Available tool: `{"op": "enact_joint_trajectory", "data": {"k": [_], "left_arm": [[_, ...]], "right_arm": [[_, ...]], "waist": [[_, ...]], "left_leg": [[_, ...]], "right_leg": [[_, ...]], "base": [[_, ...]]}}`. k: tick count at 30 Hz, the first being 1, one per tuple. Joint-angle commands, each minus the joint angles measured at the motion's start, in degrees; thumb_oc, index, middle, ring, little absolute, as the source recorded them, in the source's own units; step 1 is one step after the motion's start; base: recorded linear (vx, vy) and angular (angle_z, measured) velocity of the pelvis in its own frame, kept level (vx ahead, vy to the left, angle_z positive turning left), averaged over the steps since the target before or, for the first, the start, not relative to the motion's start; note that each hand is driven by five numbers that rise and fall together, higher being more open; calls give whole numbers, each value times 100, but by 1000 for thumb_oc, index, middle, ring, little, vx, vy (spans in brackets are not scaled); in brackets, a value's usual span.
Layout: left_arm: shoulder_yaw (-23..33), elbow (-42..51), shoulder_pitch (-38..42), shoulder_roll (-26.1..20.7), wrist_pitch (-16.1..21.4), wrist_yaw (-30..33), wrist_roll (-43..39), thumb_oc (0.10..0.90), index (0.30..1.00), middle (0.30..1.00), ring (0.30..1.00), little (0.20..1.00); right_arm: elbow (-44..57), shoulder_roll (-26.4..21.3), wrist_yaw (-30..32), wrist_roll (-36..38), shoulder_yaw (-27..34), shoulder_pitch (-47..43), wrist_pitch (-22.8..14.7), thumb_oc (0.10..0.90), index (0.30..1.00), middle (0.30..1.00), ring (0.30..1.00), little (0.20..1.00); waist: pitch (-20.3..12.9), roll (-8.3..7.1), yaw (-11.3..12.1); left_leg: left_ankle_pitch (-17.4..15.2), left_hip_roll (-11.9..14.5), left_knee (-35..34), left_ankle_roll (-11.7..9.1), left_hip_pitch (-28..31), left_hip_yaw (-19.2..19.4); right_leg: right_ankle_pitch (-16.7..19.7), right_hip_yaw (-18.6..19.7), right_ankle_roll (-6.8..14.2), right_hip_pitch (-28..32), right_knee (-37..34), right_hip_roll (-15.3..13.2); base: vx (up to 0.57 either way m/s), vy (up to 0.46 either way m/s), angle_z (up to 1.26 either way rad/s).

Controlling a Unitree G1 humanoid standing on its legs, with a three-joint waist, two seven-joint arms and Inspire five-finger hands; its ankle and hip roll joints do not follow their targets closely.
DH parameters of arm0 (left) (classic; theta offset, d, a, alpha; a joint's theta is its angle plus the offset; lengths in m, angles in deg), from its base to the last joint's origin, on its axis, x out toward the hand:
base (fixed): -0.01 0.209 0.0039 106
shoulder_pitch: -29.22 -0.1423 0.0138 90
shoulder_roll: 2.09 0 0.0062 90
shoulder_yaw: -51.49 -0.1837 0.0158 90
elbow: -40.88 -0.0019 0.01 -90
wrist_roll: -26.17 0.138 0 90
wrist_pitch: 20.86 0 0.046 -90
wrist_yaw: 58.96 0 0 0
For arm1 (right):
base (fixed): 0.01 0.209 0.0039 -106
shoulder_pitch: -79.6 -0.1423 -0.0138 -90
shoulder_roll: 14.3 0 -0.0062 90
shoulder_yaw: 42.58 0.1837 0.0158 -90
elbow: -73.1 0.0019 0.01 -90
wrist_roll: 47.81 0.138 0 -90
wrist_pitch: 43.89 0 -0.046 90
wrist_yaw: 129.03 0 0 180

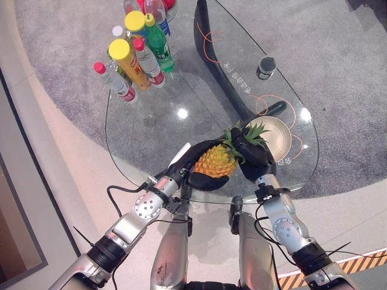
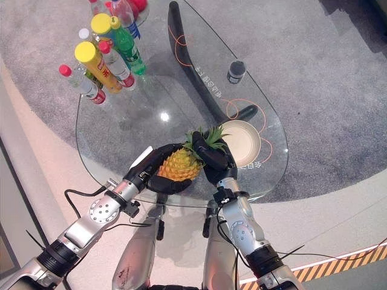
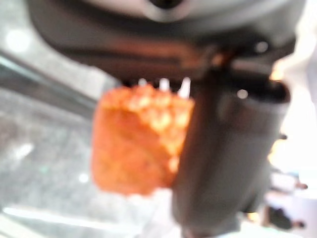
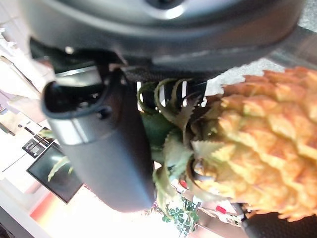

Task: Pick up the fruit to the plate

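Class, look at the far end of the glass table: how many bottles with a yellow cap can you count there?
3. All stand in the bottle cluster at the glass table's far left end: one yellow-capped bottle nearer the robot, two others behind it. More bottles behind may be hidden.

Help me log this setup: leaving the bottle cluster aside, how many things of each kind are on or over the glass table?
Pineapple: 1, held between the left hand and the right hand
Plate: 1
Small dark jar: 1
Total: 3
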Motion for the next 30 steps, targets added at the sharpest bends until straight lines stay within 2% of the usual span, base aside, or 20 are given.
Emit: {"op": "enact_joint_trajectory", "data": {"k": [1,11,15,30], "left_arm": [[170,138,218,69,100,221,259,800,900,900,900,900],[257,-86,114,47,66,254,371,800,900,900,900,900],[342,-189,16,59,148,197,424,800,900,900,900,900],[407,-410,-99,117,133,267,591,800,900,900,900,900]], "right_arm": [[1624,505,-966,-333,-234,-780,-313,100,300,300,300,200],[1747,151,-353,-1431,184,-780,-538,100,300,300,300,200],[1837,102,-480,-1262,400,-713,-580,100,300,300,300,200],[2064,-114,-18,-2210,742,-739,-637,100,300,300,300,200]], "waist": [[-136,-270,-233],[-136,-305,-288],[-136,-313,-308],[-136,-330,-340]], "left_leg": [[-627,-299,1208,467,-41,416],[-646,-274,1195,468,-8,472],[-660,-259,1189,470,15,487],[-673,-223,1154,460,35,524]], "right_leg": [[1411,-420,-58,591,-1541,-21],[1413,-395,-45,604,-1552,-9],[1408,-379,-39,608,-1544,4],[1410,-367,-24,622,-1582,10]], "base": [[0,0,0],[0,0,0],[0,0,0],[0,0,-1]]}}
